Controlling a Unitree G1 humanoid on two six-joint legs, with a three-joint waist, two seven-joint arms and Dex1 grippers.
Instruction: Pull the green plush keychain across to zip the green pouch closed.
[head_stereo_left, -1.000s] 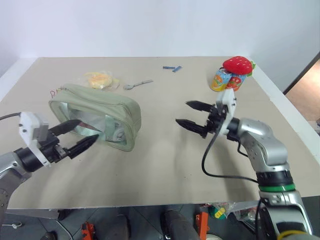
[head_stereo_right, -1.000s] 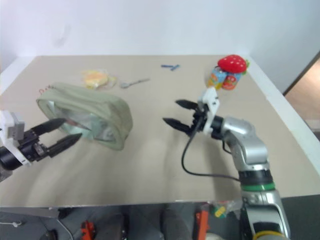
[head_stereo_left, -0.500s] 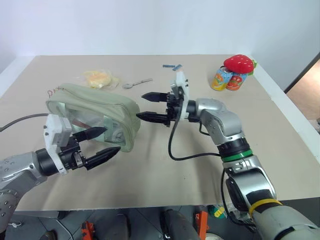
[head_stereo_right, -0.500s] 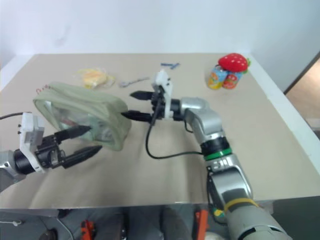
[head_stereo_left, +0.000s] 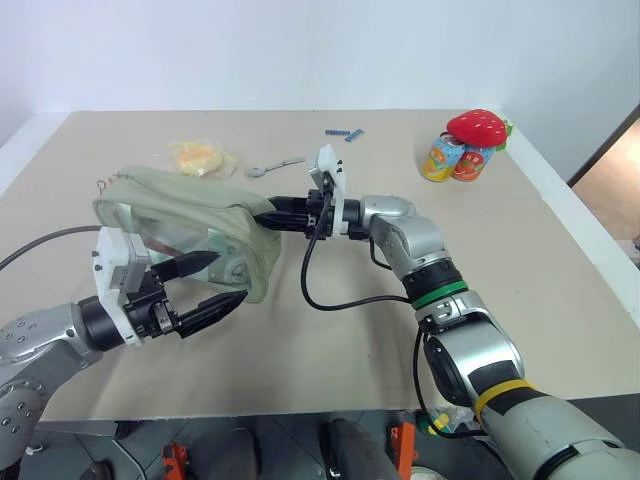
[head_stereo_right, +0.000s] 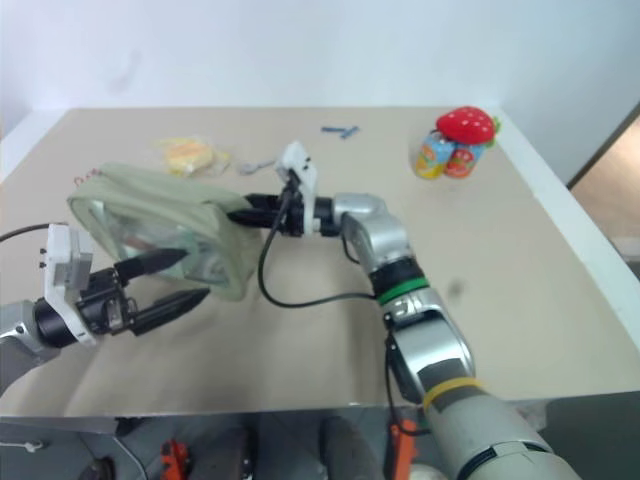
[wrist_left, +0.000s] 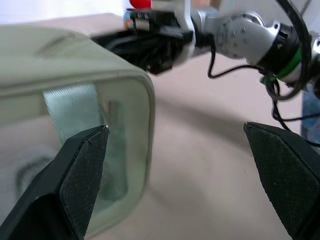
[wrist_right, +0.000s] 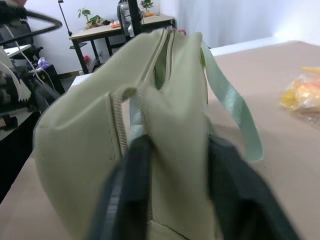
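- Head view first: I see the green pouch (head_stereo_left: 188, 228) lying on the table (head_stereo_left: 330, 330) toward its left side, clear window panel facing the near edge, zipper seam running along the top.
- My right gripper (head_stereo_left: 268, 218) reaches level across the table from the right, and its two black fingers are pinched on the pouch's right-hand end, up near the top seam.
- From the right wrist camera, I see those fingers (wrist_right: 131, 185) pressing in from both sides on a fold of the pale green fabric, with the zipper line between them; a pale strap loops off to one side.
- My left gripper (head_stereo_left: 205, 287) sits at the near side of the pouch with its fingers spread wide apart, holding nothing; one finger lies in front of the window panel, the other hangs just off the pouch's near right corner. I cannot tell whether either one touches the fabric.
- I cannot pick out the green plush keychain; a thin red cord (head_stereo_left: 103, 183) shows at the pouch's far left end.
- Toward the far edge lie a yellow crinkly packet (head_stereo_left: 199, 157), a spoon (head_stereo_left: 274, 168) and a small blue bit (head_stereo_left: 344, 134).
- Near the far right corner a strawberry plush (head_stereo_left: 475, 128) rests on two colourful cans (head_stereo_left: 452, 160).
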